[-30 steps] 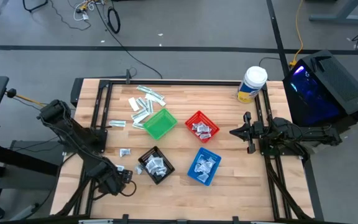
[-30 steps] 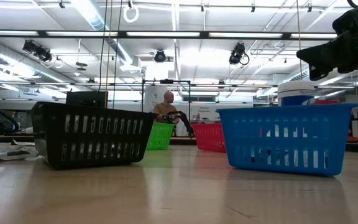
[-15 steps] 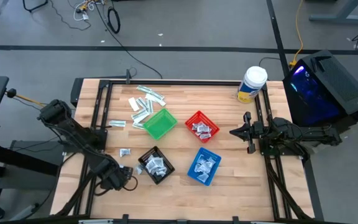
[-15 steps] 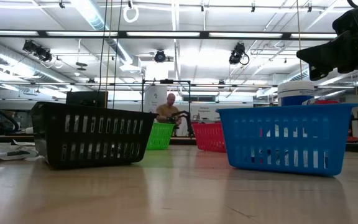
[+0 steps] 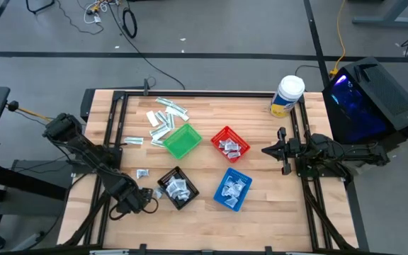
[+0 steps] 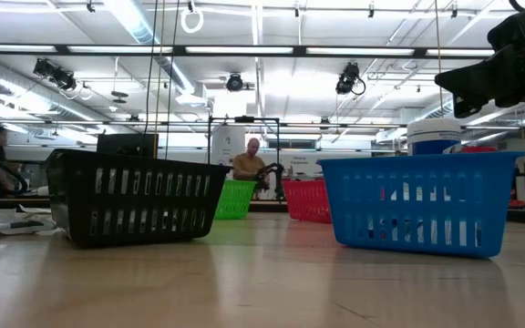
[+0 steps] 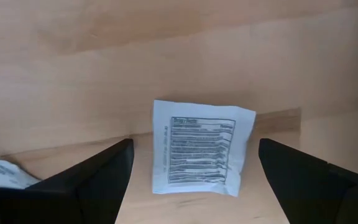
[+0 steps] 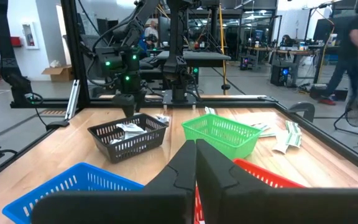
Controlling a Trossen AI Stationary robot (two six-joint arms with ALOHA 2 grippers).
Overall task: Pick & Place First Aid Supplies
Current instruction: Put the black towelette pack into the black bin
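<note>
While the right end effector [image 5: 265, 150] waits with its fingers pressed together above the desk's right side, just right of the red square plastic basket [image 5: 230, 144], the left end effector [image 5: 150, 197] sits low at the front left of the wooden desk [image 5: 261, 191], its fingers spread wide. Between those spread fingers [image 7: 92, 180], in the left wrist view, a squarish white sachet with printed text [image 7: 199, 149] lies flat on the wood, apart from both fingers (nothing is gripped). A second crumpled white packet [image 7: 4, 174] shows at the edge of that view.

From above, the left end effector is just beside the black square plastic basket [image 5: 178, 188], which holds several white-and-blue sachets. Another small white packet [image 5: 142, 173] lies on the desk near the black basket. The blue square plastic basket [image 5: 231, 188] and the red one also hold sachets; the green square plastic basket [image 5: 181, 141] sits toward the back, with a scatter of long narrow white and pale-green strips [image 5: 164, 117] on the desk behind and beside it. A white-lidded tub with a yellow label [image 5: 287, 95] stands at the back right corner.

In the low view, a person [image 6: 250, 161] is seen far off in the room beyond the desk.
</note>
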